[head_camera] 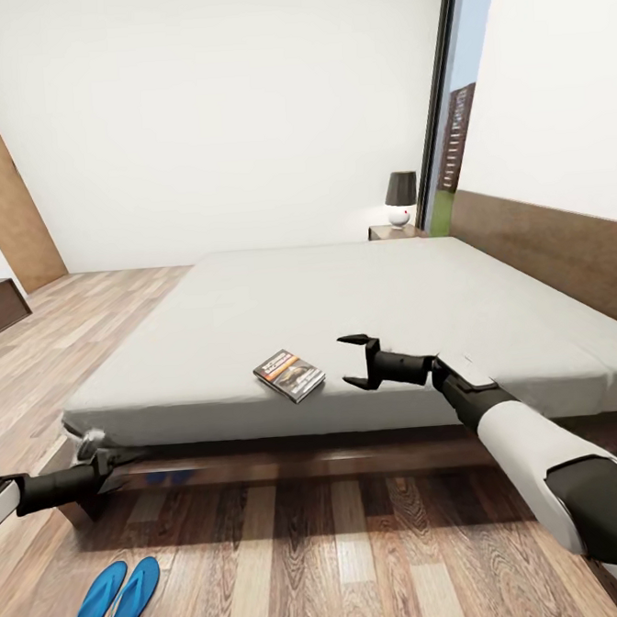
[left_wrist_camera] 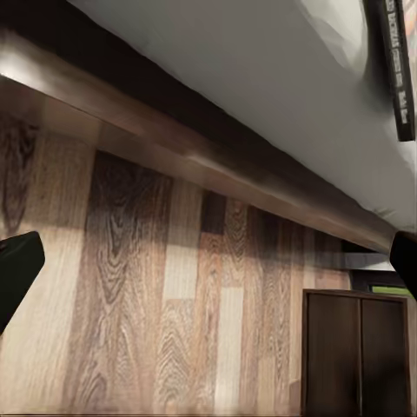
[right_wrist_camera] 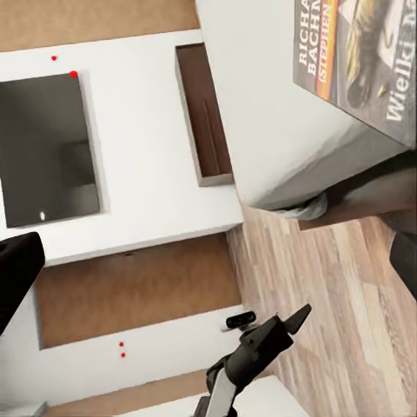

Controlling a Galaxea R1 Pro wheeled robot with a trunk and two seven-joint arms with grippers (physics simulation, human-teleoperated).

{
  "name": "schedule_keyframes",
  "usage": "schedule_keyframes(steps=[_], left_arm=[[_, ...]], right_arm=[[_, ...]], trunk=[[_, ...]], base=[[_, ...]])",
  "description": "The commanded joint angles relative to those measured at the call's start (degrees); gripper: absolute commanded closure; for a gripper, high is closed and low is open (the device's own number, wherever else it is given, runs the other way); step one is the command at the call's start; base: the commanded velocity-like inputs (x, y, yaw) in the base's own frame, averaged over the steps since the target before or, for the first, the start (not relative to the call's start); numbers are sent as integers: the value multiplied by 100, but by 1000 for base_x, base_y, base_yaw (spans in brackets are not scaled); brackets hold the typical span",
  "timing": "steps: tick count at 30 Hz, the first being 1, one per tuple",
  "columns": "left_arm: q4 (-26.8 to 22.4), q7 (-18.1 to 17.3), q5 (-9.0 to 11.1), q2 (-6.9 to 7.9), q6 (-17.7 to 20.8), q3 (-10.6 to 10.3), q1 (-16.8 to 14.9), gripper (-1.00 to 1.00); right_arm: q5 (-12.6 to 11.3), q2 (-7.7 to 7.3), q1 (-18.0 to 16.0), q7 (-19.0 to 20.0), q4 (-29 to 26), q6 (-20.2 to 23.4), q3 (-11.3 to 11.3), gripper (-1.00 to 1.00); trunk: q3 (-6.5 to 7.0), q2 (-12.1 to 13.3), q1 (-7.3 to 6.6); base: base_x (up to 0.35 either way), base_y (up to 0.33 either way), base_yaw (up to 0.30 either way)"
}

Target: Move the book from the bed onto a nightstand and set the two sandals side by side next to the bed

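Right gripper point(head_camera: 352, 362), claws spread wide and empty, hovers just beside the book point(head_camera: 289, 374) lying at the bed's point(head_camera: 390, 294) near edge: best to approach level, then straddle the cover's overhanging edge before pinching.

bright even daylight, dark under-bed shadow

Bed point(head_camera: 364, 314), centre frame: book point(head_camera: 289, 374) on mattress near front edge. Wood floor point(head_camera: 344, 554): two blue sandals point(head_camera: 113, 606) side by side, lower left.
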Motion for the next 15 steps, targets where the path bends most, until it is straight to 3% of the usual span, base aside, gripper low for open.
schedule_keyframes(steps=[1,9,15], left_arm=[[1,-9,55,-3,61,-12,54,-100],[6,-238,60,-23,61,-12,248,-100],[4,-591,61,-109,46,-12,412,-100]], right_arm=[[-18,53,93,10,-2,-163,29,-100],[66,239,534,26,5,-910,47,-100],[478,523,801,354,199,-1618,47,-100]], trunk=[[-5,-2,-1],[-5,-2,-1],[-5,-2,-1]], base=[[0,0,0],[0,0,0],[0,0,0]])
